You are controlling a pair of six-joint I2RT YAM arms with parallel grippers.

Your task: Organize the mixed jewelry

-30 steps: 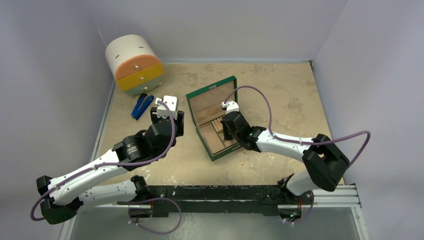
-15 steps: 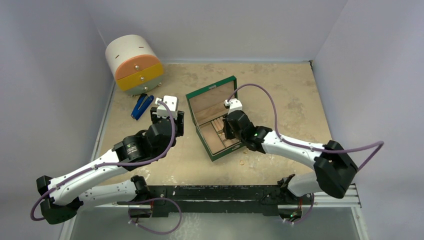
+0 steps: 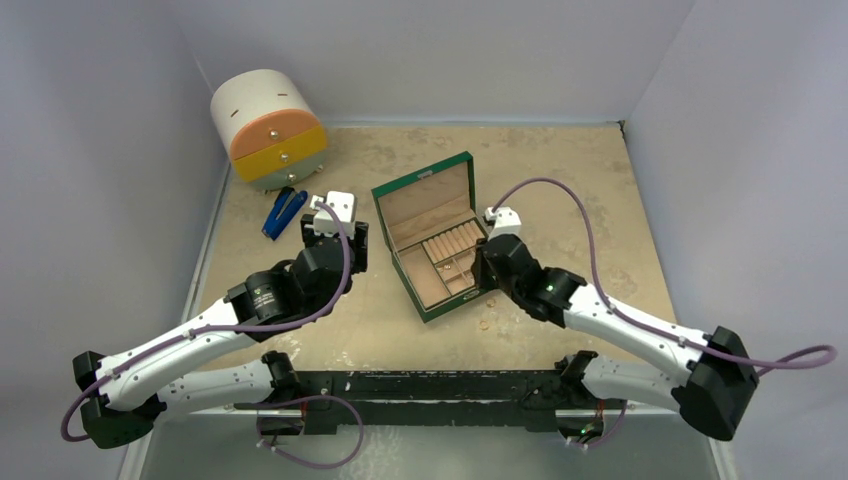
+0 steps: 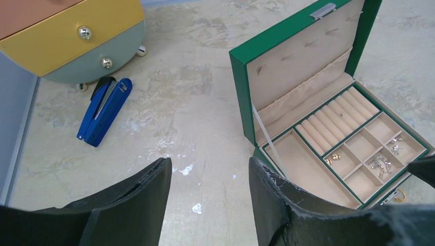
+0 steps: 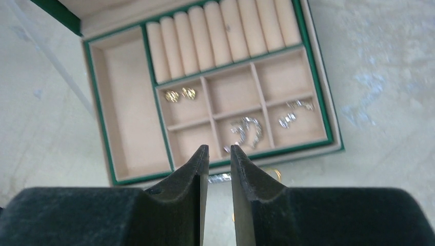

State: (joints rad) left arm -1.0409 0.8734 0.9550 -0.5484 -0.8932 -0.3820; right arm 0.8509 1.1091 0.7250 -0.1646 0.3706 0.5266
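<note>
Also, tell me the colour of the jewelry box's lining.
Jewelry box lining: beige, clearest in the left wrist view.

One camera hangs high behind both arms, looking down on the whole counter [image 3: 560, 180]. The camera on the left hand [image 4: 210, 164] looks ahead from well back. The one on the right hand [image 5: 219, 149] hovers close above the green box [image 5: 128, 102], which all three views share.

From the right wrist I get only an arc of a gold ring [image 5: 275, 173] at bottom centre; the right gripper [image 5: 219, 149] covers the rest. The silver pieces [image 5: 246, 129] in the green box [image 5: 128, 102] smear too much for me to sort shapes. Its lid [image 5: 102, 7] runs off the top edge. Overhead, the jewelry [image 3: 452, 268] is mere specks. On the left wrist, the drawer unit [image 4: 66, 36] is cropped at upper left.
</note>
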